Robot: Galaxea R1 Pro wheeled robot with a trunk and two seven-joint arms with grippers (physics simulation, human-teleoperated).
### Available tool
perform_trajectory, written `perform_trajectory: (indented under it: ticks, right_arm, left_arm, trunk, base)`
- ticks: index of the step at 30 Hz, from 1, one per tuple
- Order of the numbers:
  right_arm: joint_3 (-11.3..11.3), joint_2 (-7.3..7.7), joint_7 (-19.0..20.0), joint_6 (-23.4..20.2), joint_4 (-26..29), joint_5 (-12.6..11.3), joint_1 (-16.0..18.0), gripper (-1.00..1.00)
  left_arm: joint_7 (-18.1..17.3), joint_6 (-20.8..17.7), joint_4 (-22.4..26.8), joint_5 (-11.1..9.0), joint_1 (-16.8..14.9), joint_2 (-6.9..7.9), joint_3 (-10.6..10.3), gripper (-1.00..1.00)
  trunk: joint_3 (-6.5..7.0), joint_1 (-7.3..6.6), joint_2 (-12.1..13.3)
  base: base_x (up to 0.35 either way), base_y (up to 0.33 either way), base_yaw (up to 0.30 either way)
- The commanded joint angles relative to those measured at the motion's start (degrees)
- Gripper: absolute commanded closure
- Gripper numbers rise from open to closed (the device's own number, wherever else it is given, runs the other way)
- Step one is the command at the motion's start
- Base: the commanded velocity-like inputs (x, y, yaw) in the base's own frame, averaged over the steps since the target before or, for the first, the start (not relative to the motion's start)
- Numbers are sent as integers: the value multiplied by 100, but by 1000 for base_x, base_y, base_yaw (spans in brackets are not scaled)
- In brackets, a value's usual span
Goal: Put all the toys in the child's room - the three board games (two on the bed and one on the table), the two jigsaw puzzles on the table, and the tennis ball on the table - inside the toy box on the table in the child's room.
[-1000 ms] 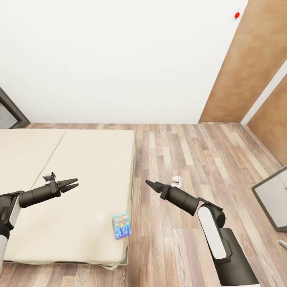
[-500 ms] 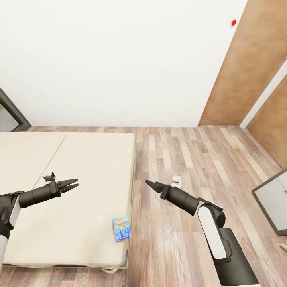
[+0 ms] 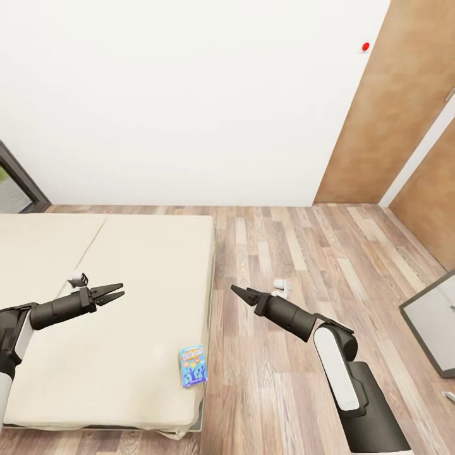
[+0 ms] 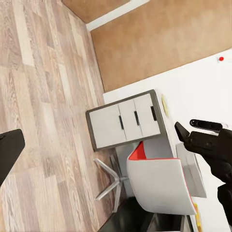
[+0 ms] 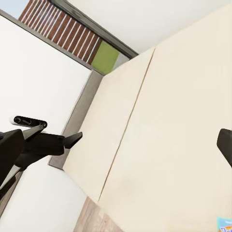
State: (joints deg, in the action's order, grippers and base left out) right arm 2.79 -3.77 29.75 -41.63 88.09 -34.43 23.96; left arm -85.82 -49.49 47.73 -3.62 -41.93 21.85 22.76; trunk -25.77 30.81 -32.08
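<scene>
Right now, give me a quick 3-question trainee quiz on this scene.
1. True or false: the blue game box lies on the floor.
2. The left gripper hangs over: A) the bed B) the wood floor C) the desk
3. Fill in: neither gripper holds a ____.

Key: 1 false, it lies on the bed near the edge. 2 A. 3 toy; the left is slightly open, and the right gripper looks slightly open too and holds nothing.
</scene>
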Motion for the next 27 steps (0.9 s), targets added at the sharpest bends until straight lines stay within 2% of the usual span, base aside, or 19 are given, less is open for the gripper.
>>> perform_trajectory:
  ticks: [1, 27]
  right_arm:
    - [-7, -2, 2, -38, 4, -20, 4, -100]
    - [-7, -2, 1, -38, 33, -20, -30, -100]
  left_arm:
    - [-22, -60, -1, 1, -4, 2, 1, -100]
    - [-15, -58, -1, 4, -7, -12, -10, -100]
  trunk:
    - [3, 2, -7]
    - [250, 2, -7]
  base:
    - [0, 0, 0]
    - [0, 0, 0]
